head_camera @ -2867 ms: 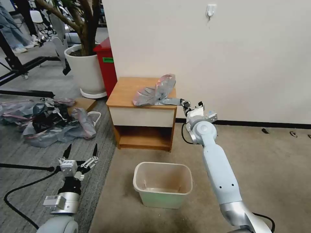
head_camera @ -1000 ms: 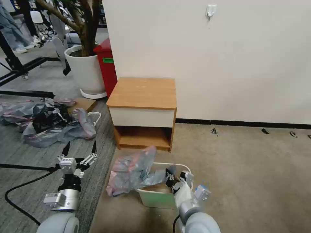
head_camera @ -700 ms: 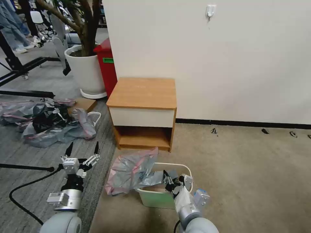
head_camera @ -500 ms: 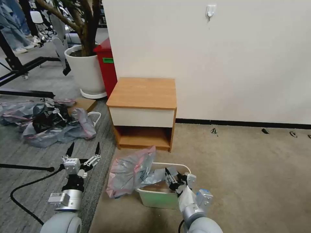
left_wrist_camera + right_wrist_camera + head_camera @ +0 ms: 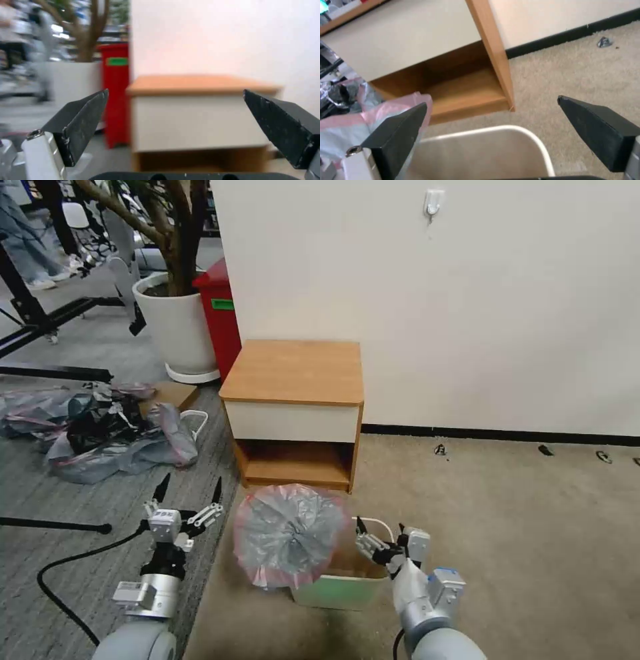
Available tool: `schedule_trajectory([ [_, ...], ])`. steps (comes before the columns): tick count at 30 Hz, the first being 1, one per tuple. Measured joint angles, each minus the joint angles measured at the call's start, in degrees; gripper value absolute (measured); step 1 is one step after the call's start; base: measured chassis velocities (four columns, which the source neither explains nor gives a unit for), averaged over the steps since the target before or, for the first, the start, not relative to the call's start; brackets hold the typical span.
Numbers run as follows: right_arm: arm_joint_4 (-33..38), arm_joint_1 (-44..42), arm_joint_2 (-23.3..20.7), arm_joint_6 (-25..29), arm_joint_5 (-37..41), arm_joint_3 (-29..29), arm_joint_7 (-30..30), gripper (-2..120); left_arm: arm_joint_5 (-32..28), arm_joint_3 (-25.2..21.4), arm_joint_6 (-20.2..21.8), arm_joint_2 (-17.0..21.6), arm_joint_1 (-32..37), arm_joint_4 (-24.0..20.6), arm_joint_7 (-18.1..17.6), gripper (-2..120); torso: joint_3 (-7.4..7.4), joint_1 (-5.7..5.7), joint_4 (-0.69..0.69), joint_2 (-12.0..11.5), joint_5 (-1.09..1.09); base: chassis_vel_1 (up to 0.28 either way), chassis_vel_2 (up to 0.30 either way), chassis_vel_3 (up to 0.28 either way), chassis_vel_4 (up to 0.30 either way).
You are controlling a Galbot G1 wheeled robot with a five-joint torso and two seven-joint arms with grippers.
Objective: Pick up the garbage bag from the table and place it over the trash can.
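Head view: our right gripper [image 5: 378, 541], jaws apart and empty, hovers over the cream plastic trash can [image 5: 347, 588], whose left rim props the crinkly grey pink-banded garbage bag [image 5: 288, 533]; left gripper [image 5: 189, 495] idles open.

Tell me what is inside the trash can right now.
The trash can shows bare brownish inner walls on its right part, with the open right gripper over it. The garbage bag covers its left part, hiding what lies beneath.
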Motion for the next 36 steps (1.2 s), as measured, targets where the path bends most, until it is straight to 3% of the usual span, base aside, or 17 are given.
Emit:
schedule_trajectory([
  [1, 0.2, -0.1, 0.1, 0.1, 0.0, 0.2, 0.0, 100, -3.8, -0.1, 1.6, 0.5, 0.2, -2.0, 2.4, 100, 0.0, 0.0, 0.0, 0.0, 0.0, 0.0, 0.0, 0.0, 0.0],
  [2, 0.2, -0.1, 0.1, 0.1, 0.0, 0.2, 0.0, 100, -3.8, -0.1, 1.6, 0.5, 0.2, -2.0, 2.4, 100, 0.0, 0.0, 0.0, 0.0, 0.0, 0.0, 0.0, 0.0, 0.0],
  [5, 0.3, -0.3, 0.3, 0.4, -0.1, 0.6, 0.1, 100, -11.6, -0.3, 8.4, 2.1, 1.4, -5.0, 8.7, 100, 0.0, 0.0, 0.0, 0.0, 0.0, 0.0, 0.0, 0.0, 0.0],
  [6, 0.3, -0.3, 0.3, 0.4, -0.1, 0.6, 0.1, 100, -11.6, -0.3, 8.4, 2.1, 1.4, -5.0, 8.7, 100, 0.0, 0.0, 0.0, 0.0, 0.0, 0.0, 0.0, 0.0, 0.0],
  [9, 0.3, -0.4, 0.3, 0.8, -0.3, 1.0, 0.1, 100, -16.0, -0.4, 18.9, 4.2, 3.0, -4.4, 17.3, 100, 0.0, 0.0, 0.0, 0.0, 0.01, 0.0, 0.0, 0.0, 0.0],
  [10, 0.3, -0.4, 0.3, 0.8, -0.3, 1.0, 0.1, 100, -16.0, -0.4, 18.9, 4.2, 3.0, -4.4, 17.3, 100, 0.0, 0.0, 0.0, 0.0, 0.01, 0.0, 0.0, 0.0, 0.0],
  [12, 0.3, -0.4, 0.4, 1.0, -0.3, 1.3, 0.1, 100, -16.3, 0.0, 25.6, 5.3, 2.5, -2.4, 18.7, 100, 0.0, 0.0, 0.0, 0.0, -0.01, 0.0, 0.0, 0.0, 0.0],
  [19, 0.3, -0.5, 0.6, 1.2, -0.3, 1.6, 0.1, 100, -14.5, 0.6, 31.8, 6.3, 1.3, -1.0, 17.3, 100, 0.0, 0.0, 0.0, 0.0, -0.01, 0.0, 0.0, 0.0, 0.0],
  [22, 0.1, -0.5, 0.9, 1.3, -0.3, 1.7, 0.1, 99, -13.4, 1.6, 35.4, 7.1, 0.7, -0.8, 14.9, 100, 0.0, 0.0, 0.0, 0.0, 0.0, 0.0, 0.0, 0.0, 0.0],
  [24, -0.3, -0.5, 1.2, 1.5, -0.3, 1.7, 0.0, 99, -13.2, 3.5, 37.3, 8.3, -0.1, -0.4, 11.1, 100, 0.0, 0.0, 0.0, 0.0, 0.0, 0.0, 0.0, 0.0, 0.0],
  [36, -1.5, 0.1, 1.6, 1.7, -0.3, 1.7, 0.0, 98, -15.3, 7.8, 40.7, 11.9, -2.3, 0.9, 2.9, 100, 0.0, 0.0, 0.0, 0.0, 0.01, 0.0, 0.0, 0.0, 0.0],
])
